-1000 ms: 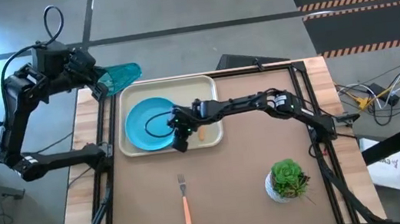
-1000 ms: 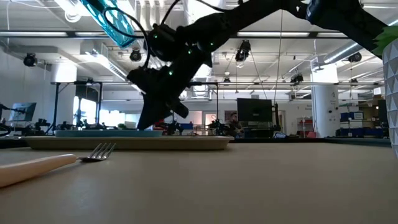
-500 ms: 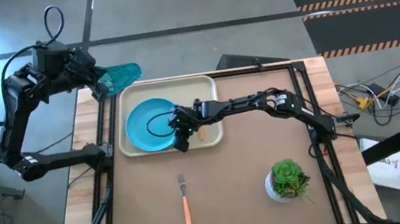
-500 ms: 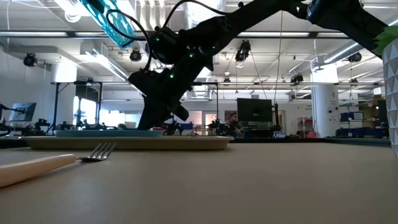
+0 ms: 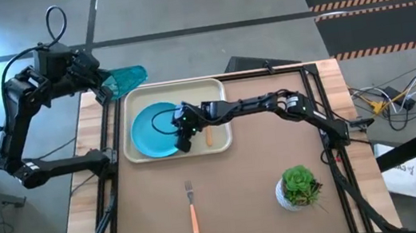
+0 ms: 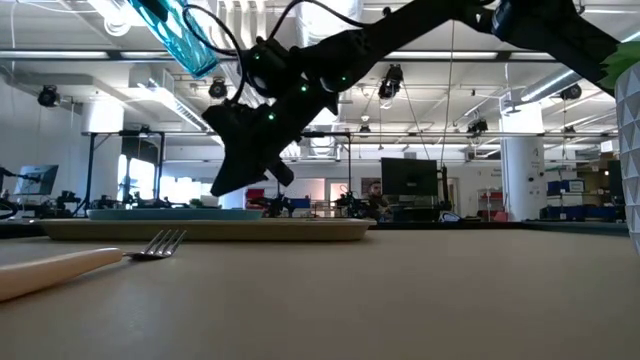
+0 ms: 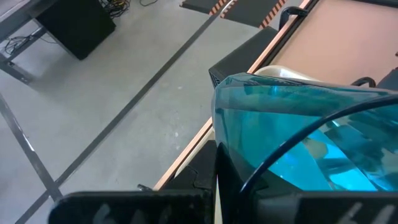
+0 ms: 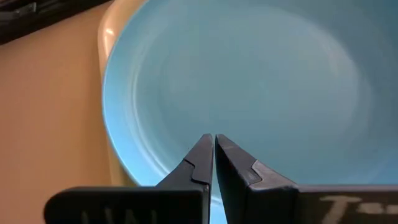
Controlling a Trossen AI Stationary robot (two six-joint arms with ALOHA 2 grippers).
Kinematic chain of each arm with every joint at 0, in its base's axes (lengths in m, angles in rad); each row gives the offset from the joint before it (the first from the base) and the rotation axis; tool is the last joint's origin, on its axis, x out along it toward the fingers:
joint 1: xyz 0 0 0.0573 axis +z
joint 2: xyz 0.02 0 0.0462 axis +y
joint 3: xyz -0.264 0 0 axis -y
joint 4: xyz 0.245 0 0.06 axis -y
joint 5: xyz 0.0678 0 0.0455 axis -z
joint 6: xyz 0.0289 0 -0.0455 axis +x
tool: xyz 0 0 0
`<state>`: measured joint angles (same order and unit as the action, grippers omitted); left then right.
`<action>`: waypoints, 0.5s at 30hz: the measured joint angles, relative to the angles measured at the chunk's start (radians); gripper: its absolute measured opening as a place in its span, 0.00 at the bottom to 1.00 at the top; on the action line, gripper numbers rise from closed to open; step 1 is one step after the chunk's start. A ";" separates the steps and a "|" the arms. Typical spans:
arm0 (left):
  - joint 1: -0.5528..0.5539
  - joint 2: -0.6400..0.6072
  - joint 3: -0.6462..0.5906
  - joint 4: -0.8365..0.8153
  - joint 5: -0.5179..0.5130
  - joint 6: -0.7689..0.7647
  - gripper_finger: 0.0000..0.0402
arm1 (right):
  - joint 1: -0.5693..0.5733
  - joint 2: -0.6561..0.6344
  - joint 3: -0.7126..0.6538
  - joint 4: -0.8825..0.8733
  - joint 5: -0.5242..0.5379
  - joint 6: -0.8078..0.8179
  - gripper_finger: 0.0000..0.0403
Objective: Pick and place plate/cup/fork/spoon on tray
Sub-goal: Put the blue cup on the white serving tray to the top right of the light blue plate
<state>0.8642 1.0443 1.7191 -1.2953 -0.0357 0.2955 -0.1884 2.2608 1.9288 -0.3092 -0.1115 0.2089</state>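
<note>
The sky-blue plate (image 5: 153, 130) lies flat on the cream tray (image 5: 212, 88) at the table's far left. An orange handle (image 5: 209, 138), the spoon's as far as shows, lies on the tray right of the plate, its bowl hidden under my right arm. The fork (image 5: 192, 207) lies on the table nearer the front. My right gripper (image 8: 213, 142) is shut and empty, hovering over the plate's right part (image 5: 183, 138), clear of it in the low view (image 6: 222, 186). My left gripper (image 5: 103, 86) is shut on the teal cup (image 5: 126, 79), high above the tray's far left corner. My left gripper holds the teal cup by its wider end (image 7: 231, 155), the end nearest the wrist; the cup's own body hides the exact place. The cup lies on its side, sticking out past the fingers toward the table's right, lifted clear high above the table (image 6: 182, 35).
A green plant in a white pot (image 5: 298, 187) stands at the table's near right. The table's wooden edges and dark frame rails (image 5: 108, 186) run along both sides. Bare brown table lies between the fork and the plant.
My right gripper has risen a little off the tray and gone toward the table's left and far edge, from beside the spoon's handle to over the plate's right part. The cup and my left arm have kept still.
</note>
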 joint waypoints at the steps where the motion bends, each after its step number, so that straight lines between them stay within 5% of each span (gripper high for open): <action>1: 0.000 0.000 0.000 0.000 0.000 0.000 0.00 | 0.000 0.000 -0.005 -0.001 -0.001 0.005 0.02; 15: 0.000 -0.002 0.000 0.000 0.000 0.000 0.00 | -0.001 0.000 -0.054 -0.069 -0.001 0.025 0.02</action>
<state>0.8642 1.0424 1.7191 -1.2957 -0.0353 0.2955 -0.1898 2.2608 1.8745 -0.3781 -0.1120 0.2344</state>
